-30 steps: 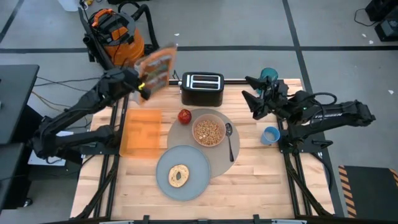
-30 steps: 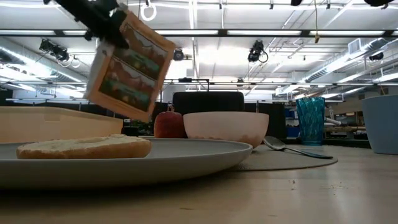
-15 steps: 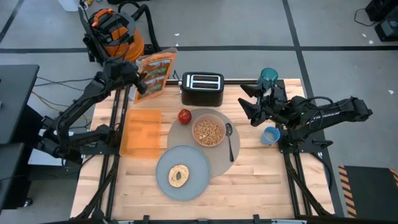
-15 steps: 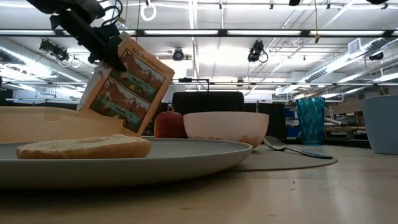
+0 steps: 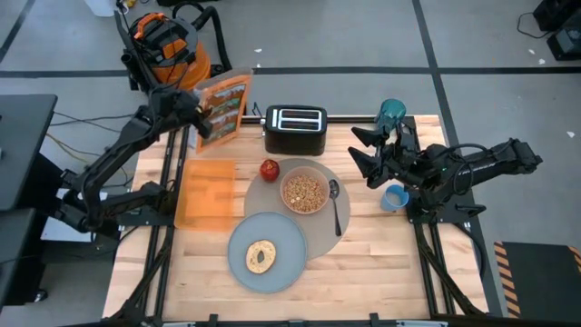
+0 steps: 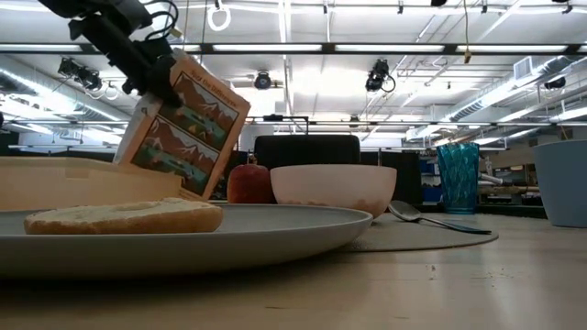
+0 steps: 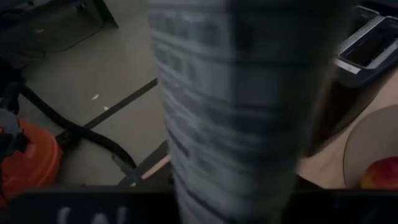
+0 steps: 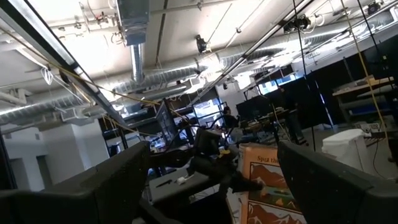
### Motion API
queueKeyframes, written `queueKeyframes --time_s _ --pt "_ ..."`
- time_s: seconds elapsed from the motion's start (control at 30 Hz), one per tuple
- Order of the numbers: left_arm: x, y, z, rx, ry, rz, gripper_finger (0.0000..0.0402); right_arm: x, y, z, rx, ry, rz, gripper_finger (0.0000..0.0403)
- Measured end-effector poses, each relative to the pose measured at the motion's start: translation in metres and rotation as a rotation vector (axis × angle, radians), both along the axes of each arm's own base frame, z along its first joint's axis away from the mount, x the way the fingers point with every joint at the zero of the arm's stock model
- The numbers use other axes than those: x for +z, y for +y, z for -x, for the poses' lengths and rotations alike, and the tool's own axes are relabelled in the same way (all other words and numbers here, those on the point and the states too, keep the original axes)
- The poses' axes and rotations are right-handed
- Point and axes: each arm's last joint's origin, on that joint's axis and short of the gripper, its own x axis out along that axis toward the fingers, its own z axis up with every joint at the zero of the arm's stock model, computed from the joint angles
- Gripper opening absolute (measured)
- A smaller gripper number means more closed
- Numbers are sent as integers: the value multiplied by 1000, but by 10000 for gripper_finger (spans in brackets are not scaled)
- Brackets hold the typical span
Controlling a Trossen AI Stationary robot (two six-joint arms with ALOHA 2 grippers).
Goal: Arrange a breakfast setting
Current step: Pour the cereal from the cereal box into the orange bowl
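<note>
My left gripper (image 5: pixel 203 118) is opening on the orange cereal box (image 5: pixel 226 105) over the table's far left corner. The box is tilted in the low view (image 6: pixel 180 125); its lower corner is hidden behind the orange tray. The pink bowl (image 5: pixel 304 193) of cereal, red apple (image 5: pixel 270 169) and metal spoon (image 5: pixel 337 205) lie on the round grey mat (image 5: pixel 324 227). The bagel (image 5: pixel 261 256) lies on the grey plate (image 5: pixel 283 238). The blue cup (image 5: pixel 395 197) stands at the right. My right gripper (image 5: pixel 361 151) is open and empty, held high left of the cup. My left gripper has the cereal box near its upper end (image 6: pixel 163 84), between the two fingers. The fingers come from the table's left side, slanting down. The box fills the left wrist view (image 7: pixel 242 106) and hides the place of contact there. The box leans, top toward the right.
A black toaster (image 5: pixel 295 129) stands at the far edge, right of the box. A teal glass (image 5: pixel 392 111) stands at the far right. A flat orange tray (image 5: pixel 204 193) lies at the left. Bare wood shows along the near edge.
My left gripper has carried the cereal box down and a little toward the table's far edge, and the box has turned more upright. In the last half second it has hardly moved. My right gripper has shifted a little toward the table's near edge.
</note>
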Motion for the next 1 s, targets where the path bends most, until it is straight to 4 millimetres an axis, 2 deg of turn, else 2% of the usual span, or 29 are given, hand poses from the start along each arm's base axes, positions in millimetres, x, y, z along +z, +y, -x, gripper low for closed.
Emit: queueKeyframes --time_s 0.23,0.33,0.47,0.7,0.87,1.0 --pt "4 -13 8 47 5 14 176 0 0 0 -3 2 7 359" --pt "5 -19 11 59 11 54 202 0 0 0 -4 2 7 359" --pt "19 -22 14 61 58 35 226 0 -1 0 -6 3 8 359" --pt "34 -23 16 48 143 -56 229 0 -1 0 -7 5 15 359" --pt "34 -23 16 55 139 -43 209 0 -1 0 -7 5 15 359" --pt "39 -24 17 78 131 -4 212 0 -1 0 -7 5 15 359"
